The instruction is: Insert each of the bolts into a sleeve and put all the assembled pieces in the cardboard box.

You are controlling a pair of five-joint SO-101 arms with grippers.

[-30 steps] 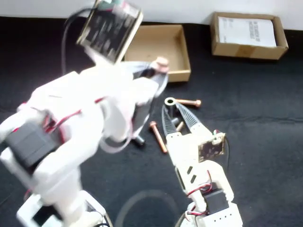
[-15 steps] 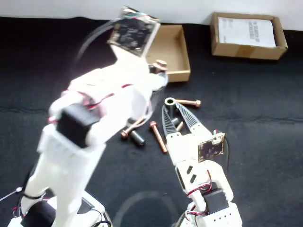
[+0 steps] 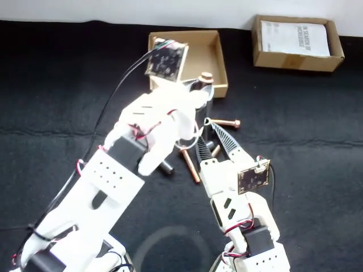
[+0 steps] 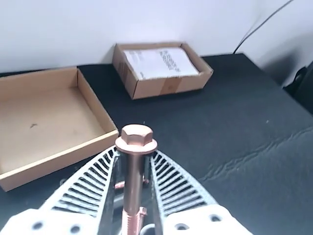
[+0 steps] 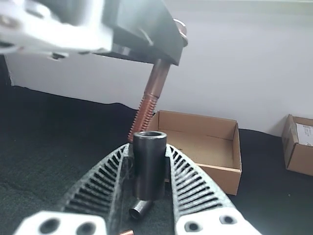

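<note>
Aligning bolt to sleeve looked like the step in hand. The left tool (image 4: 133,156) was closed on a copper bolt (image 4: 133,186), gripping the shank just under the hex head, threads pointing down. The right tool (image 5: 148,149) was clamped on a black sleeve (image 5: 148,169), held upright with its open bore up, near the middle of the desk (image 3: 317,170). From the right wrist view the bolt (image 5: 149,105) hung tilted, with its threaded tip just beside the sleeve rim and not yet in the bore.

Doing it well probably meant straightening the bolt so its axis matched the sleeve's, centring the tip over the bore, then lowering slowly. The right tool would best stay put while the left one moves. Pushing down while tilted could jam the threads on the rim or twist the sleeve in its grip.

Several loose bolts (image 3: 224,122) (image 3: 190,164) and two spare sleeves (image 3: 166,166) lay on the desk around the right tool. The cardboard box (image 3: 198,56) sat just beyond the tools on the far side, with no assembled pieces visible in it. A second box (image 3: 298,42) holding paper stood far right.
</note>
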